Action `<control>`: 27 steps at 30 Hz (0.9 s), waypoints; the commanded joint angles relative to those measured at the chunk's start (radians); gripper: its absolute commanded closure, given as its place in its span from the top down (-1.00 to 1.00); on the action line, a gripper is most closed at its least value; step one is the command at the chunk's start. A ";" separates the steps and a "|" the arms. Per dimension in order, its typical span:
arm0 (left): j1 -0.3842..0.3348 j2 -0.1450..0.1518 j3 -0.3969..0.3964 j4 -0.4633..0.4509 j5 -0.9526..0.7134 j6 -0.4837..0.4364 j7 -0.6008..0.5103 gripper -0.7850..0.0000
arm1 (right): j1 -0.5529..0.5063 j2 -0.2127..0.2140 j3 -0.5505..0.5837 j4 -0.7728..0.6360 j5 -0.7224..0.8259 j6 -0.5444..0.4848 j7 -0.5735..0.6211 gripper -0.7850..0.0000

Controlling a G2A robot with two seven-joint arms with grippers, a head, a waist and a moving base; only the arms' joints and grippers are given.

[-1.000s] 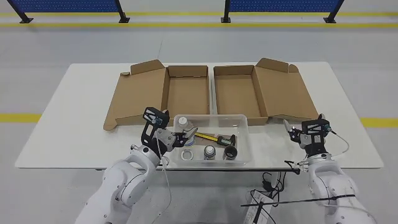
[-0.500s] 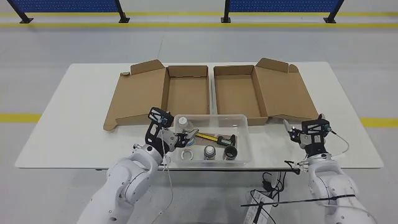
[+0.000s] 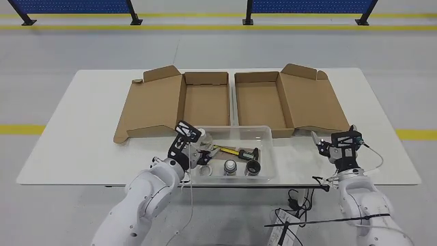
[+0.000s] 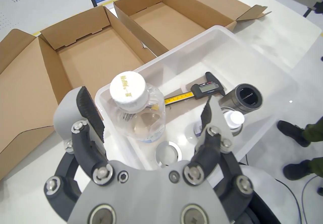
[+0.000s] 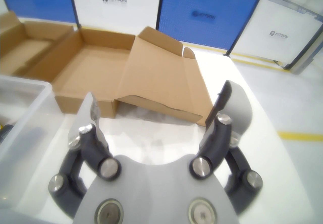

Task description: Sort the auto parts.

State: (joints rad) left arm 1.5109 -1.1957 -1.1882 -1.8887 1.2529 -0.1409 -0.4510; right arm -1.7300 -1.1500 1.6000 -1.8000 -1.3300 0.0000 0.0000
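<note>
We see the left claw [image 4: 146,98] spread apart around a clear bottle [image 4: 138,120], likely light and slippery; we'd grip its body.

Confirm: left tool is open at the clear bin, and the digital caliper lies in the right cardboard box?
Wrong on one point: the digital caliper lies inside the clear bin, as the left wrist view shows. The left tool is open at that bin.

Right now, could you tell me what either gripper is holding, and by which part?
Nothing is held: left gripper open near the bottle, right gripper open.
</note>
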 commanded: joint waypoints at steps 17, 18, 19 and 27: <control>-0.054 -0.017 0.064 0.083 -0.011 0.033 0.021 0.88 | 0.000 0.000 0.000 0.000 0.000 0.000 0.000 1.00; -0.056 -0.018 0.068 0.086 -0.011 0.032 0.023 0.86 | 0.000 0.000 0.000 0.000 0.000 0.000 0.000 1.00; -0.058 -0.018 0.071 0.089 -0.009 0.029 0.023 0.83 | 0.000 0.000 0.000 0.000 0.000 0.000 0.000 1.00; -0.072 -0.023 0.083 0.115 -0.003 0.043 0.029 0.94 | 0.000 0.000 0.000 0.000 0.000 0.000 0.000 1.00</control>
State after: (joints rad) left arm 1.4404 -1.2183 -1.1049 -1.7771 1.2513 -0.1034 -0.4232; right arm -1.7300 -1.1500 1.6000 -1.8000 -1.3300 0.0000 0.0000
